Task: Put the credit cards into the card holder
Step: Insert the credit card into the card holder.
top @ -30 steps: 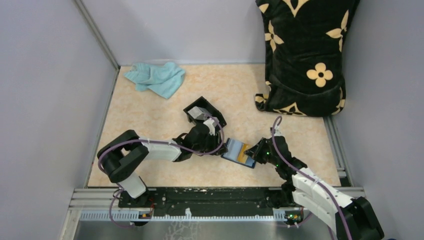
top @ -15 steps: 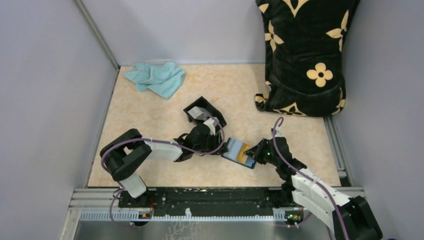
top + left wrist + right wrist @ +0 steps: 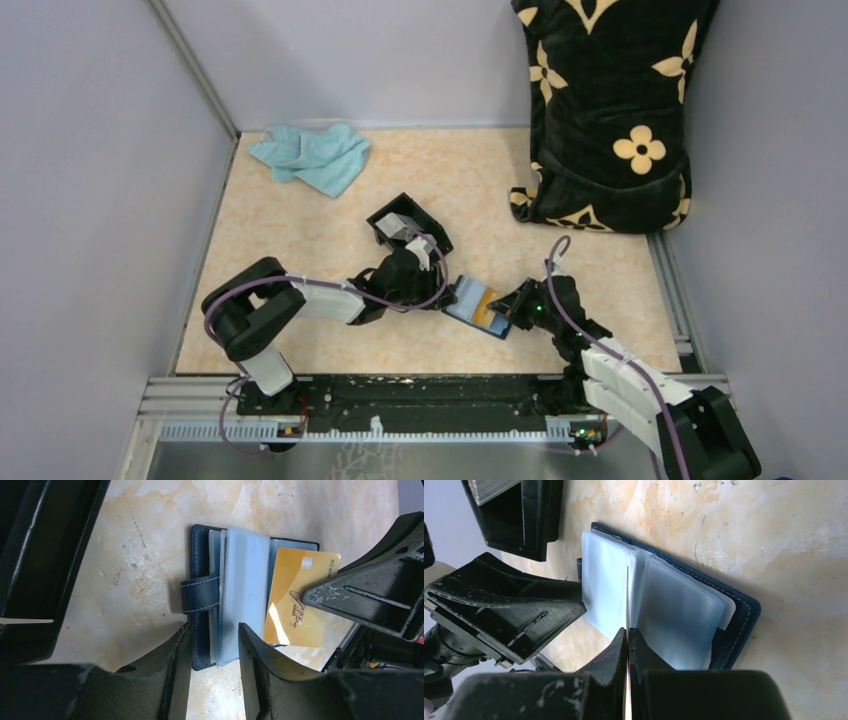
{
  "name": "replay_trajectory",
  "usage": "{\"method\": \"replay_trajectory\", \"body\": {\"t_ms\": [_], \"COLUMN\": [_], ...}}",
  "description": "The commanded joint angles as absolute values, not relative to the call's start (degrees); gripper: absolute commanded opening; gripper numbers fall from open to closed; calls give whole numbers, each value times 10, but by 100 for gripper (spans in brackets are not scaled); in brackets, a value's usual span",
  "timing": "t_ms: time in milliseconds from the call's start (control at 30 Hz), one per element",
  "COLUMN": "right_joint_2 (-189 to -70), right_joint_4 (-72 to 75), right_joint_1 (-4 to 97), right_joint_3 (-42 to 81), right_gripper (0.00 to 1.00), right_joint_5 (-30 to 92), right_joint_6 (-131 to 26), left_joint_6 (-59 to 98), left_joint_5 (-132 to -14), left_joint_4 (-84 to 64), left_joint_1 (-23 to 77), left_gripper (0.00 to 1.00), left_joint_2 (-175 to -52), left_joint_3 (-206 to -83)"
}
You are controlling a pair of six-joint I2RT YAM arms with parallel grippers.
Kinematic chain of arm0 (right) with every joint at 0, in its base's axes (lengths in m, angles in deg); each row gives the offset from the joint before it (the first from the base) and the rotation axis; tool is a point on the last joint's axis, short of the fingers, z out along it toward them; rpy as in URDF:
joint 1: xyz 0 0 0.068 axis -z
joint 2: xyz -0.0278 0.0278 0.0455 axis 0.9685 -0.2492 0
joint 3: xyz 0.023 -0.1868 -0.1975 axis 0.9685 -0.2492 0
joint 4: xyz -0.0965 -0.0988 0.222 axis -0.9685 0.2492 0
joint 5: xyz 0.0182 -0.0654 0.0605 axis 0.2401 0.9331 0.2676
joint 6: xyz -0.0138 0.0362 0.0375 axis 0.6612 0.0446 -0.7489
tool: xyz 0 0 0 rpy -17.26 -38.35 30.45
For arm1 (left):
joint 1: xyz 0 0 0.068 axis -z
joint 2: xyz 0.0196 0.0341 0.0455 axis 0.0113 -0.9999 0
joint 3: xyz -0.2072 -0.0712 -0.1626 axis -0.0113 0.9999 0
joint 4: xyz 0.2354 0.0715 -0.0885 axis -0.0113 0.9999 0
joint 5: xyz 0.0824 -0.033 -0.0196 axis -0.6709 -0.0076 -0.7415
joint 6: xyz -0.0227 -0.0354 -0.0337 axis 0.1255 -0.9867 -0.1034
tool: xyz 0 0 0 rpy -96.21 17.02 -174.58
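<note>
Insertion step: right gripper [image 3: 628, 630] pinches flat orange-yellow card [image 3: 300, 590] over open navy-blue folding card holder [image 3: 200, 555]. Can't tell if left gripper [image 3: 214, 630] grips. Next: line up a clear sleeve [image 3: 245, 580].

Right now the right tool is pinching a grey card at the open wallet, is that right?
Not quite. The card is gold, not grey, as the left wrist view shows. The rest stands: the right tool is pinching it at the open wallet.
</note>
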State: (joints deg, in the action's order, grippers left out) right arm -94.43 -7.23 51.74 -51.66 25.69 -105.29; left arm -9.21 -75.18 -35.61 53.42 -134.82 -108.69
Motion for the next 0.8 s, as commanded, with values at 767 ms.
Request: {"method": "replay_trajectory", "body": {"t_ms": [767], "right_joint_2": [-972], "right_joint_4": [-164], "right_joint_1": [540], "right_joint_3": [-544], "right_gripper": [0], "right_joint_5": [220], "right_joint_6": [-1074], "left_joint_6": [-112], "left_joint_5": [-760], "left_joint_4": [-375], "left_joint_1": [555], "left_gripper": [44], "left_joint_2": [-1358], "left_joint_3": [-1054]}}
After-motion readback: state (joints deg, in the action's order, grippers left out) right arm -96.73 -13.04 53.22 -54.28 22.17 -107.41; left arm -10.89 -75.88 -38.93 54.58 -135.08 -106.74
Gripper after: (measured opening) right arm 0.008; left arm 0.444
